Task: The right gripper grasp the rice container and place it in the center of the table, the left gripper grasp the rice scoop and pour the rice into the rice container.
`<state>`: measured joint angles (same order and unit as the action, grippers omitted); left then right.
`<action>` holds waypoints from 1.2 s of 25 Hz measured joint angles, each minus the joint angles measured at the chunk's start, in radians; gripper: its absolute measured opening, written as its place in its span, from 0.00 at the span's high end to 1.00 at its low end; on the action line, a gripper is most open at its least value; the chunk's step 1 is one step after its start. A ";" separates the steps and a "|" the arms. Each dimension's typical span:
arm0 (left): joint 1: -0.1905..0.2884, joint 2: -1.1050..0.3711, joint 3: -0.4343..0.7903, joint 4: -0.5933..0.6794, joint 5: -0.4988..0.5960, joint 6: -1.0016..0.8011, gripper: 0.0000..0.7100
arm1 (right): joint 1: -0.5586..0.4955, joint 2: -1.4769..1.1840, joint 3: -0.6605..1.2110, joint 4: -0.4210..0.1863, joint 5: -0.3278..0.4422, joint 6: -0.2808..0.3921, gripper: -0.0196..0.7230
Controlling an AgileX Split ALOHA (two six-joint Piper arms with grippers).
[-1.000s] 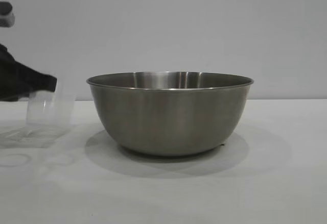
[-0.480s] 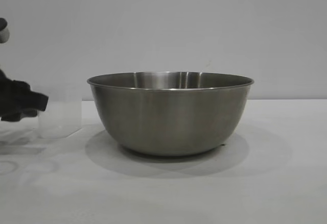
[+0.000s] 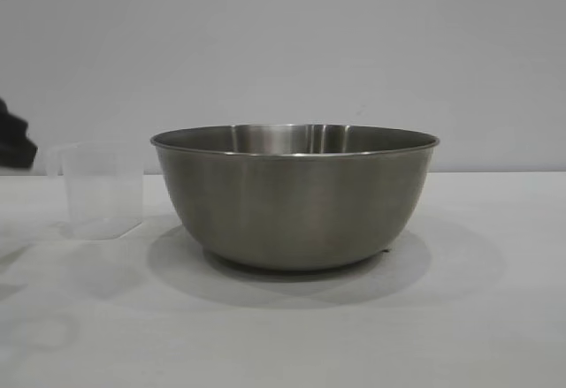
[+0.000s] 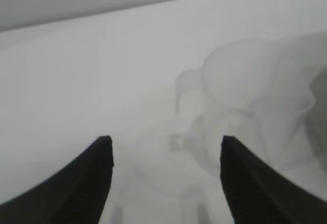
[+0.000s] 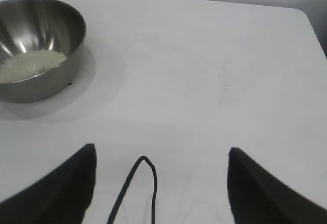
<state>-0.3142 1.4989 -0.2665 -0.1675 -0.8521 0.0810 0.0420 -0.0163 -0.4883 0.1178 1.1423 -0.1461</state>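
Left pincer (image 4: pixel 163 155) apart, gripping nothing. Rice scoop (image 3: pixel 103 190) upright on tabletop (image 3: pixel 495 317), at nine o'clock of rice container (image 3: pixel 296 202). Right pincer (image 5: pixel 161 163) apart. No readable writing.

I see a plain pale grey wall (image 3: pixel 283 43) behind the white matte counter (image 3: pixel 478 317), bare and evenly lit. Soft light falls from above, leaving faint shadows on the counter's surface and its rounded far corner.
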 joint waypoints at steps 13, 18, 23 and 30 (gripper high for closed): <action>0.000 -0.491 -0.196 0.001 0.839 0.000 0.43 | 0.000 0.000 0.000 0.000 0.000 0.000 0.36; 0.000 -0.655 -0.292 0.002 1.161 0.000 0.43 | 0.000 0.000 0.000 0.000 0.000 0.000 0.36; 0.000 -0.835 -0.318 0.007 1.431 0.000 0.43 | 0.000 0.000 0.000 0.000 0.000 0.000 0.36; 0.000 -1.136 -0.320 0.039 1.761 0.000 0.43 | 0.000 0.000 0.000 0.000 0.000 0.000 0.36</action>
<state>-0.3142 0.3626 -0.5869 -0.1290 0.9093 0.0810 0.0420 -0.0163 -0.4883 0.1178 1.1423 -0.1461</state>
